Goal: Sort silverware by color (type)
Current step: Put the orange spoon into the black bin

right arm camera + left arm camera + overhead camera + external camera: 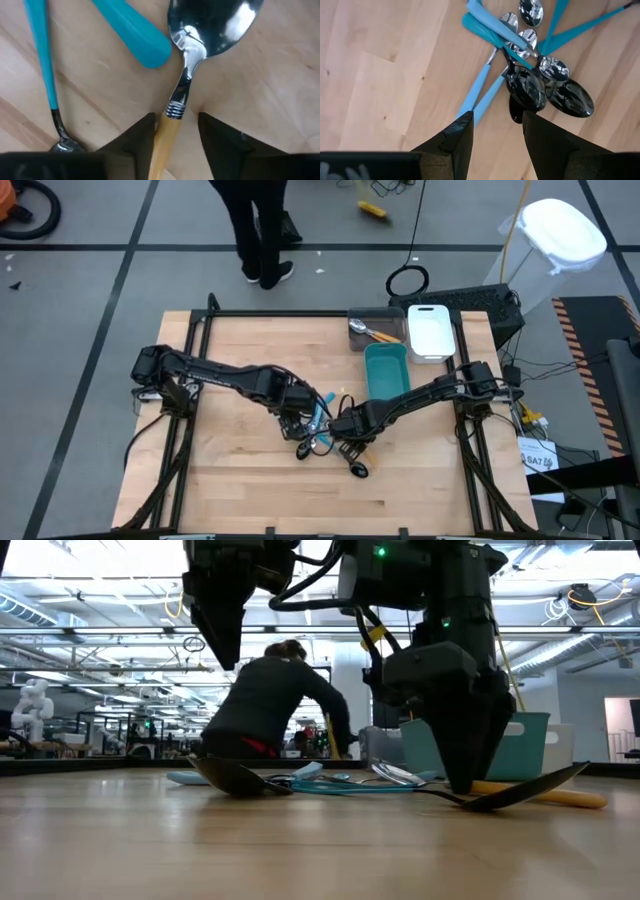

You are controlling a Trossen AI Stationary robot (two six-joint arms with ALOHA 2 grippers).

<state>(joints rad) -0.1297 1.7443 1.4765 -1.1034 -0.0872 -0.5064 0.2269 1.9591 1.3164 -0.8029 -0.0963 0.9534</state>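
Most of the silverware [322, 432] was left heaped mid-tabletop [250, 490]; only two orange-handled utensils were seen in the gray bin [372, 315]. The right gripper [176, 131] straddled an orange-handled spoon [192, 60], fingers spread, not yet clamped. The left gripper [497, 131] was held open above the pile.

Bright even overhead light; glare on black spoons [547, 92]; low view backlit, arms silhouetted; right wrist soft.

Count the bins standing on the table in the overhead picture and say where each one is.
3: a gray bin at the far edge holding two utensils, a white bin right beside it, and a teal bin just in front of both.
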